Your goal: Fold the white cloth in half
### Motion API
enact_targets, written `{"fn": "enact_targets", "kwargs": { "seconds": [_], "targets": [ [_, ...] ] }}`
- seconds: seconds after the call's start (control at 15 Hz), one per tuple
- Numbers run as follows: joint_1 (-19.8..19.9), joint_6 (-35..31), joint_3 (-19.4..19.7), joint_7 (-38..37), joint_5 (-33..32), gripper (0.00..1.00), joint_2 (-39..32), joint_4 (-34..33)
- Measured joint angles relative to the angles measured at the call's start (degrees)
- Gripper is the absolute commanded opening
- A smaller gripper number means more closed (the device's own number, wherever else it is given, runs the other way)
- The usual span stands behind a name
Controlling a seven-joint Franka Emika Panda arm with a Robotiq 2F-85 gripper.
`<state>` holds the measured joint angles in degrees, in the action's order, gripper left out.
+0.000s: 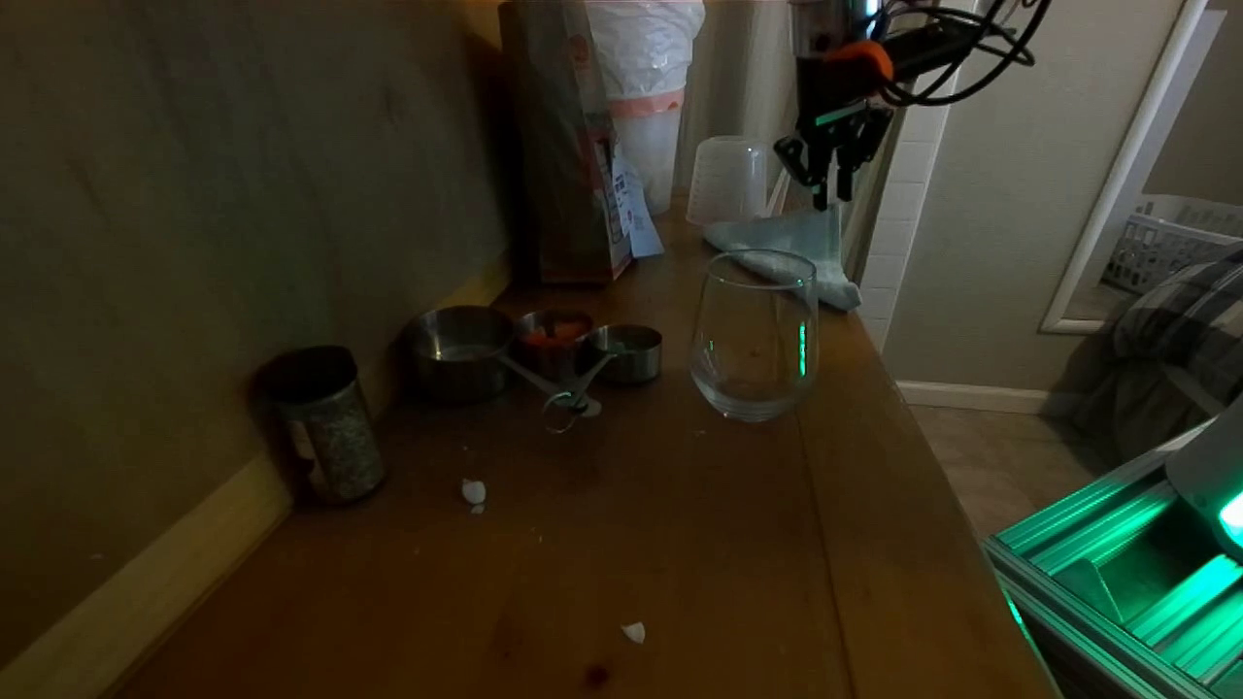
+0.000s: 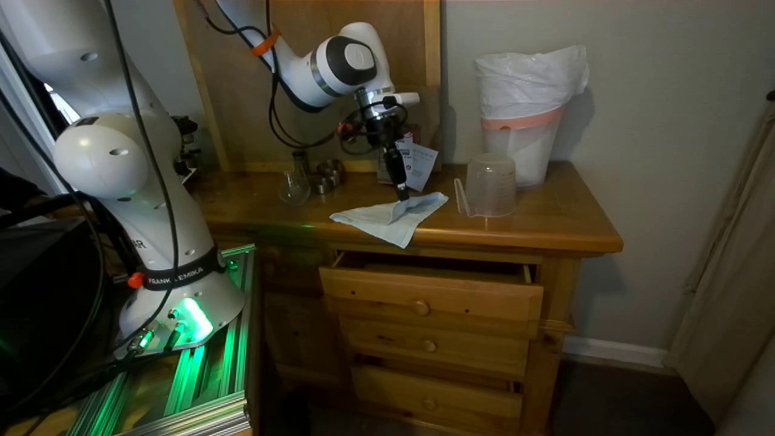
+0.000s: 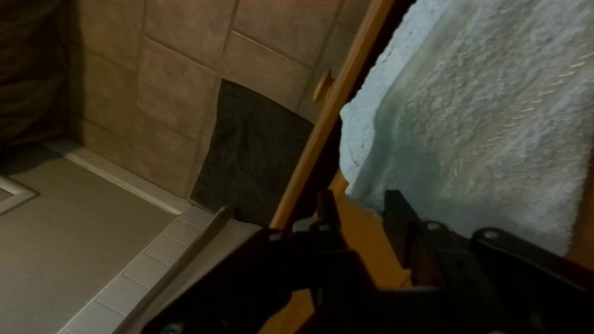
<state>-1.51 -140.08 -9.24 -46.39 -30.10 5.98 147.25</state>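
Observation:
The white cloth [image 1: 777, 233] lies on the wooden desk behind the glass in an exterior view. In an exterior view the cloth [image 2: 387, 221] is partly doubled over with a raised ridge, and its front corner hangs over the desk's front edge. In the wrist view the cloth [image 3: 501, 116] fills the upper right. My gripper [image 2: 402, 194] points down at the cloth's back part. The gripper [image 1: 833, 194] also shows just above the cloth. In the wrist view its fingers [image 3: 359, 195] stand apart, with the cloth's edge near the tips. I cannot tell whether they touch the cloth.
A clear drinking glass, metal measuring cups [image 1: 461, 354] and a jar [image 1: 330, 427] stand on the desk. A brown paper bag [image 1: 563, 146] is by the wall. A plastic measuring jug [image 2: 491, 184] and a lined bin [image 2: 524, 133] stand beyond the cloth. The top drawer [image 2: 387, 290] is open.

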Motion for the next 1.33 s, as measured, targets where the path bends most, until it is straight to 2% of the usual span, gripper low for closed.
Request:
{"fn": "enact_targets", "kwargs": {
  "seconds": [0.27, 0.33, 0.4, 0.47, 0.73, 0.93, 1.2, 1.33],
  "targets": [
    [-0.04, 0.72, 0.33, -0.97, -0.36, 0.92, -1.86, 0.41],
    [-0.22, 0.72, 0.32, -1.17, -0.36, 0.49, -2.58, 0.46],
    [-0.40, 0.72, 0.32, -1.39, -0.36, 0.53, -3.31, 0.47],
    [-0.57, 0.72, 0.32, -1.69, -0.36, 0.53, -3.99, 0.47],
    [-0.97, 0.71, 0.53, -3.30, -0.37, 0.23, -6.05, 0.42],
    [-1.03, 0.69, 1.26, -4.13, -0.41, 0.05, -6.64, 0.24],
    [-1.07, -1.30, 1.93, -5.21, -0.41, 0.00, -6.63, -0.03],
    [-1.33, -2.74, 1.93, -5.75, -0.43, 0.05, -6.64, -0.27]
  ]
}}
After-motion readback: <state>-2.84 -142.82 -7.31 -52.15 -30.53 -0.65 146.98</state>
